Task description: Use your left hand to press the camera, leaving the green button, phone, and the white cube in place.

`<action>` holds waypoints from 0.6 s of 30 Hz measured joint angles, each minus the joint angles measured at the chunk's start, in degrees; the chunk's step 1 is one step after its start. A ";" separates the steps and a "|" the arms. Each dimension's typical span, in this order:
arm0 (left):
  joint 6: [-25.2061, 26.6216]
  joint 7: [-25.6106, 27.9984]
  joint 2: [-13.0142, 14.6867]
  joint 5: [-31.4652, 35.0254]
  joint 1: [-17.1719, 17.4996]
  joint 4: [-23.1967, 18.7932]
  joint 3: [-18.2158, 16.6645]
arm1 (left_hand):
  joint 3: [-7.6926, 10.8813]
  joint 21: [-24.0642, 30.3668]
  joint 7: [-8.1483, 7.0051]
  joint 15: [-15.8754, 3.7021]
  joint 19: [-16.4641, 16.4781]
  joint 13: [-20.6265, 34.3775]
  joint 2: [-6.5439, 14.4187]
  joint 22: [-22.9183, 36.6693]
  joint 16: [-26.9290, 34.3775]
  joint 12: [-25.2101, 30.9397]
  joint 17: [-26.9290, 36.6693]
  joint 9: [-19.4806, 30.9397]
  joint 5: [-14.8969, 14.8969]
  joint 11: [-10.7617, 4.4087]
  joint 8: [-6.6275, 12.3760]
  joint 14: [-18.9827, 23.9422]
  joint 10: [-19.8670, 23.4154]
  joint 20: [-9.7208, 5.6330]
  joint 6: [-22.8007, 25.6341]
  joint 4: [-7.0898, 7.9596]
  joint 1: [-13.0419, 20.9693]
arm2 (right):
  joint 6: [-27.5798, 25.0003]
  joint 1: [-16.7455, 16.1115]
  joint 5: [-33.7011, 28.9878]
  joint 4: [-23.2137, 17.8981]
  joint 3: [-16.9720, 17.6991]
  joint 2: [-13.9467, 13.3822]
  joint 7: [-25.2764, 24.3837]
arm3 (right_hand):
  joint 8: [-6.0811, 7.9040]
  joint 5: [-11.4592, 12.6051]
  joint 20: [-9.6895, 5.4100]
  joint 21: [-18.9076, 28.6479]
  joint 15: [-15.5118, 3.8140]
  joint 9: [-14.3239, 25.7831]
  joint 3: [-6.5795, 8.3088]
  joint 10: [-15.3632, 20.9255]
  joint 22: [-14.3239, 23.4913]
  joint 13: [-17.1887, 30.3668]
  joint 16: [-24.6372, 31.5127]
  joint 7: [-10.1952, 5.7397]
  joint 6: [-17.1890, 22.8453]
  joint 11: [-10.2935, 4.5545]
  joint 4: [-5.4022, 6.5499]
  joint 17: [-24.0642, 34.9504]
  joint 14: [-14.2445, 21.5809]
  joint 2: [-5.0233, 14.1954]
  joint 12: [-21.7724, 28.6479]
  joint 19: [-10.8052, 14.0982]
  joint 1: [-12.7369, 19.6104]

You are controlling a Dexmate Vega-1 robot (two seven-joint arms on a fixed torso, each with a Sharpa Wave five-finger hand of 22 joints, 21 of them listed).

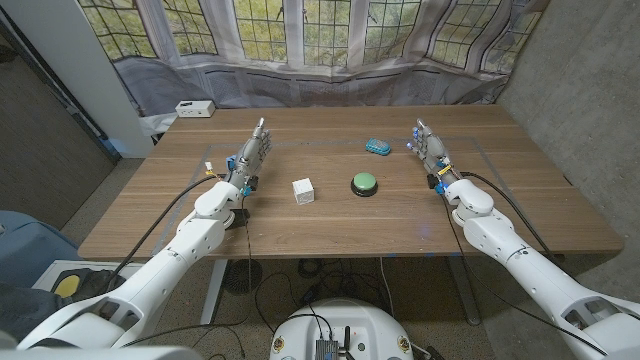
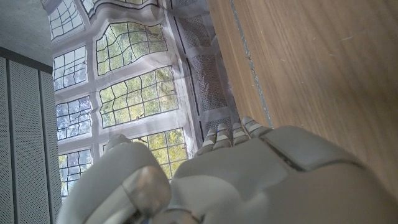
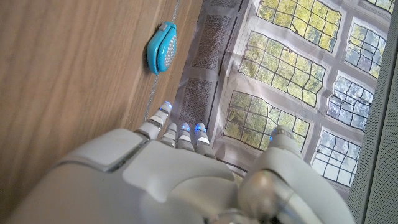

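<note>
Here, wooden table (image 1: 330, 225), white cube (image 1: 303, 190), round green button (image 1: 364, 184), teal oval object (image 1: 378, 147).

Your white, jointed left arm reaches in from the lower left with its hand (image 1: 252, 152) standing on edge, fingers extended and together, holding nothing, while your right arm mirrors it from the lower right, its hand (image 1: 430, 145) likewise upright, fingers straight and empty.
</note>
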 measured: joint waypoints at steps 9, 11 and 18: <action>-1.02 -0.46 0.50 0.26 0.16 -0.27 -0.10 | 0.00 0.00 0.09 -0.11 0.40 0.00 0.37 0.00 0.14 0.45 0.00 0.00 0.00 0.26 0.48 1.16 1.52 0.64 1.97 0.00 0.38 | 0.08 -0.25 -0.76 -0.87 -0.33 -0.05 -0.74 | 0.00 0.00 0.23 -0.01 0.00 0.00 0.00 0.00 0.04 -0.01 0.00 0.00 0.00 0.00 0.00 0.07 0.00 0.00 0.00 0.22 0.00; -1.23 -0.49 0.94 0.34 0.59 -0.87 -0.34 | 0.00 0.00 -0.05 -0.06 0.56 0.00 0.38 0.00 0.37 0.45 -0.01 0.00 0.00 -0.05 0.48 1.60 2.03 1.15 2.65 0.00 0.38 | 0.08 -0.47 -1.11 -1.35 -0.34 -0.21 -1.17 | 0.00 0.00 0.31 -0.02 0.00 0.00 0.00 0.21 0.04 -0.01 0.00 0.00 0.00 0.20 0.00 0.26 0.00 0.00 0.00 0.31 0.00; -1.59 -0.28 1.27 0.75 0.82 -1.26 -0.49 | 0.01 0.00 -0.08 -0.40 1.28 -0.01 0.76 0.00 0.37 0.89 -0.01 0.00 0.00 -0.07 0.89 2.68 3.08 1.86 3.86 -0.01 0.75 | 0.00 -1.34 -1.53 -2.77 -0.27 -0.69 -2.14 | 0.00 0.00 0.31 -0.02 0.23 -0.01 0.00 0.20 0.03 -0.01 0.00 -0.18 0.18 0.20 0.00 0.26 0.23 0.00 0.00 0.30 0.00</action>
